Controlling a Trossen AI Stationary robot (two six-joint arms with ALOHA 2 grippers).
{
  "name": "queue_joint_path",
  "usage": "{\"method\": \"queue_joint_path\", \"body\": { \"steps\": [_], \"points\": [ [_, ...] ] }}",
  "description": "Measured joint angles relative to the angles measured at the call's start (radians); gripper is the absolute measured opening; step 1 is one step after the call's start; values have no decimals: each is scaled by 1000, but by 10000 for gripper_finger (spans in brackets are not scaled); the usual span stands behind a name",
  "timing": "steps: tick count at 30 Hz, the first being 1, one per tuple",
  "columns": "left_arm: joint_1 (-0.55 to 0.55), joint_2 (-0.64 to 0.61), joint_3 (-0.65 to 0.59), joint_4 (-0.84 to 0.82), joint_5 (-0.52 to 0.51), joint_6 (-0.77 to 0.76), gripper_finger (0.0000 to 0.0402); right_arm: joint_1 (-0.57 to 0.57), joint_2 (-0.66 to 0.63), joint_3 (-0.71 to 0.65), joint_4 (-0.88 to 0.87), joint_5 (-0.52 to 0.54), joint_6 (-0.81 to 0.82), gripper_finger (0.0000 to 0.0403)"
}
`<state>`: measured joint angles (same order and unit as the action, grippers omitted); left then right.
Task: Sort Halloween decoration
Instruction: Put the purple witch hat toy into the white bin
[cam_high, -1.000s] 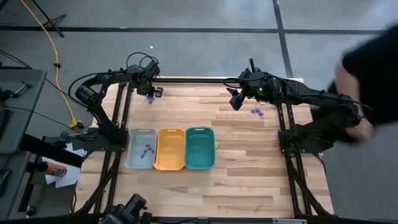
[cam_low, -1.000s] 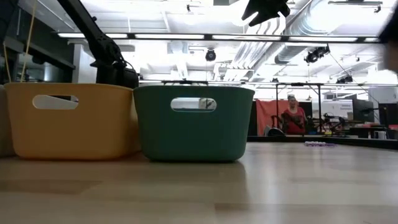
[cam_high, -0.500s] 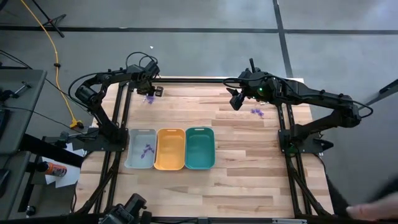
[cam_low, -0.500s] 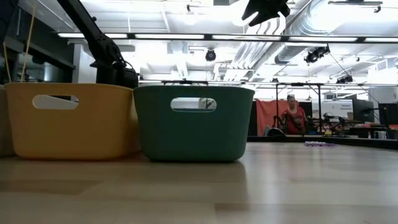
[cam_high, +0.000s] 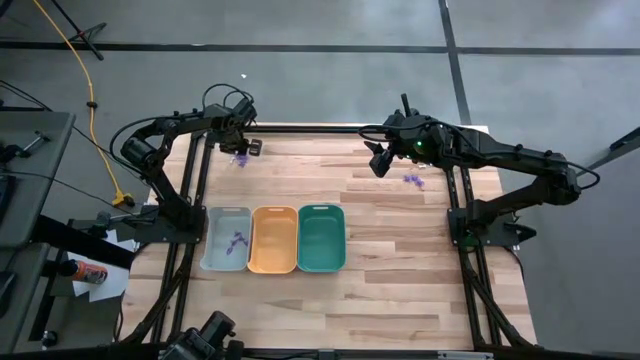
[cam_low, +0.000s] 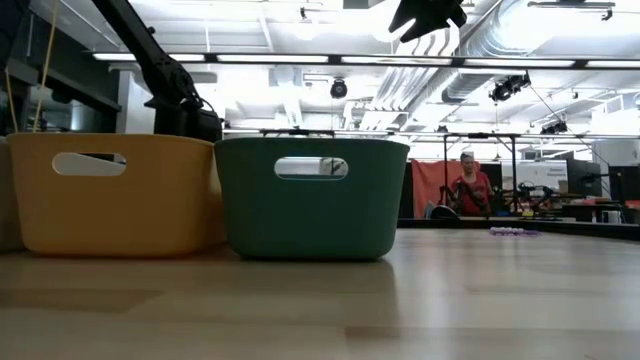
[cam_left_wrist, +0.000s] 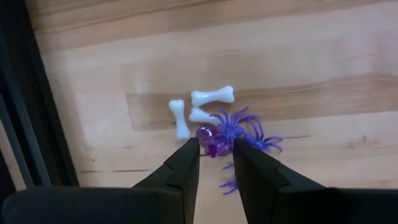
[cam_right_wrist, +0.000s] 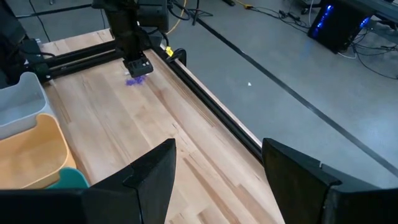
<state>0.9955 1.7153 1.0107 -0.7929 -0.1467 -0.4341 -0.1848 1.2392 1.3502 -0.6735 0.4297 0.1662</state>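
At the table's far left, white bones (cam_left_wrist: 211, 96) and purple spiders (cam_left_wrist: 249, 134) of the Halloween decoration lie in a small pile on the wood. My left gripper (cam_high: 241, 150) points straight down over this pile, its fingertips (cam_left_wrist: 216, 144) a little apart. A second small purple heap (cam_high: 412, 180) lies at the far right. My right gripper (cam_high: 378, 160) hangs high above the table near that heap, part open (cam_right_wrist: 217, 162) and holding nothing. A few purple pieces (cam_high: 237, 241) lie in the grey tray (cam_high: 214, 240). My left gripper holds nothing yet, its two fingertips (cam_left_wrist: 186, 158) just over the pile, coming from above and pointing down. The spiders sit at the edge of the pile beside the bones.
Grey, orange (cam_high: 273, 238) and teal (cam_high: 321, 237) trays stand side by side near the table's left middle. Bare wood stretches between the trays and both heaps. A black frame rail (cam_left_wrist: 25, 93) runs close by the left pile. A person (cam_low: 468, 185) stands far off in the room.
A person who showed at the right edge of the high view has gone out of it. Both arms and all the pieces have kept still.
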Motion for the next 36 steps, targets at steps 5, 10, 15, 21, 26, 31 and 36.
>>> {"method": "queue_joint_path", "body": {
  "steps": [5, 10, 15, 21, 26, 31, 36],
  "points": [
    [0, 0, 0, -5, -2, 0, 80, 0, 0, 0, -11, 0, 17, 233],
    [0, 0, 0, 1, -18, -1, 52, 0, 0, 0, -33, 1, 36, 233],
    [0, 0, 0, -1, -11, 0, 10, 0, 0, 0, -45, 2, 41, 233],
    [0, 0, 0, -18, -10, 18, 5, 0, 0, 0, -46, 3, 43, 233],
    [0, 0, 0, -18, -13, 30, 1, 0, 0, 0, -46, 3, 43, 233],
    [0, -18, 0, -19, -13, 62, 1, 0, 0, 0, -46, 3, 43, 233],
    [9, -81, 28, -19, -13, 86, 0, 0, 0, 0, -46, 2, 36, 233]
  ]
}}
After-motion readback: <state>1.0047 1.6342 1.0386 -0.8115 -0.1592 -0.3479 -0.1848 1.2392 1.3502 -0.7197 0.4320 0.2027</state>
